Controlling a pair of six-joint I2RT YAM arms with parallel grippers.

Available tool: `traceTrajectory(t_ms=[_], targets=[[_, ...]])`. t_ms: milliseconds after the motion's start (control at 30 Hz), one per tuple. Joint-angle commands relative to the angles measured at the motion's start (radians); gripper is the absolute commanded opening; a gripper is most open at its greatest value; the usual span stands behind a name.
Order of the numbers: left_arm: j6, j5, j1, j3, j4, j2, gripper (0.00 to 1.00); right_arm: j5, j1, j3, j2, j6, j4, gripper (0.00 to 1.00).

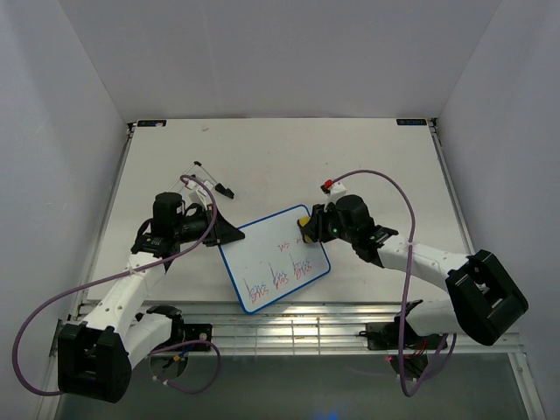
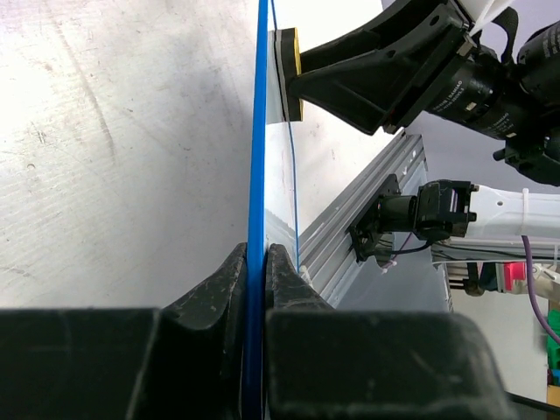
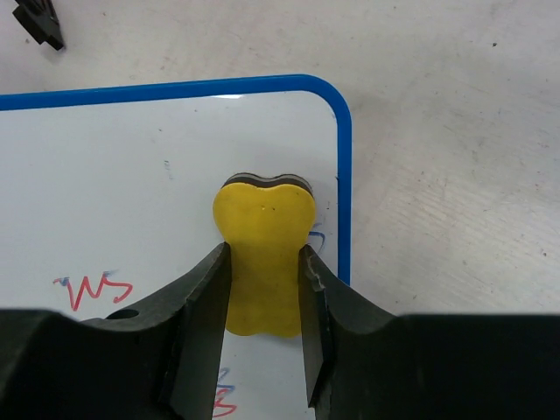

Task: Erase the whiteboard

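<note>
Whiteboard (image 1: 273,259) is held up off the desk (image 1: 367,157), tilted, turned at an angle. It is near the front edge, between the two arms.

Left gripper (image 1: 229,234) is at the board's left edge. In the left wrist view the board (image 2: 259,131) is seen edge-on. The left gripper (image 2: 255,262) is pinched tight on the thin blue frame, with one finger on each face.

Right gripper (image 1: 311,226) is over the board's far right corner. In the right wrist view the right gripper (image 3: 262,271) is clamped on the waist of a yellow eraser (image 3: 262,254). The eraser's dark pad faces down onto the white surface (image 3: 131,175), just inside the rounded blue corner. From the left wrist camera the eraser (image 2: 291,74) appears flat against the board face.

Red and blue scribbles (image 1: 278,280) run in a row along the board's near edge. A few smaller marks sit mid-board. One red squiggle (image 3: 92,289) is left of the eraser, and blue marks are partly hidden beside and below it.

A thin-legged stand with black feet (image 1: 214,180) lies on the desk beyond the left arm, well apart from the board.
</note>
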Motion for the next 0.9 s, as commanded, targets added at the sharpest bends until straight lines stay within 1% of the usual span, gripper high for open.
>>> traceTrajectory(t_ms=[0,100,200,233,267,300,400,433,500,533,600,633,733,767,867], targets=[[0.109,0.054,-0.015,0.037,0.009,-0.017,0.00,-0.037,-0.030,-0.039,0.002,-0.074,-0.009,0.32],[0.111,0.065,-0.015,0.031,0.012,-0.011,0.00,-0.066,-0.032,-0.048,-0.006,-0.089,-0.002,0.32],[0.104,0.064,-0.015,0.031,0.014,-0.002,0.00,-0.145,-0.026,-0.053,-0.023,-0.069,0.028,0.32],[0.103,0.057,-0.015,0.031,0.012,-0.002,0.00,-0.175,0.005,-0.054,-0.038,-0.060,0.043,0.31],[0.101,0.053,-0.015,0.030,0.012,-0.003,0.00,-0.166,0.032,-0.053,-0.047,-0.045,0.053,0.31],[0.100,0.041,-0.015,0.030,0.012,-0.006,0.00,-0.122,0.104,-0.050,-0.064,-0.039,0.065,0.31],[0.094,0.021,-0.015,0.027,0.012,-0.017,0.00,-0.048,0.226,-0.036,-0.084,0.001,0.103,0.31],[0.092,0.016,-0.015,0.025,0.011,-0.018,0.00,0.013,0.314,-0.031,-0.086,0.007,0.138,0.31],[0.086,-0.001,-0.015,0.024,0.009,-0.018,0.00,0.085,0.399,-0.018,-0.078,0.014,0.172,0.31],[0.083,-0.004,-0.015,0.022,0.008,-0.015,0.00,0.141,0.471,-0.001,-0.060,0.020,0.206,0.31],[0.078,-0.004,-0.015,0.016,0.006,-0.015,0.00,0.204,0.535,0.031,-0.031,0.020,0.212,0.30],[0.078,-0.002,-0.015,0.016,0.008,-0.015,0.00,0.291,0.598,0.082,0.006,0.014,0.205,0.30],[0.074,-0.019,-0.015,0.014,0.006,-0.017,0.00,0.443,0.681,0.163,0.084,0.007,0.147,0.30],[0.072,-0.030,-0.015,0.013,0.002,-0.017,0.00,0.472,0.691,0.198,0.107,0.017,0.131,0.30],[0.071,-0.044,-0.017,0.011,-0.003,-0.017,0.00,0.505,0.695,0.212,0.118,0.037,0.130,0.31]])
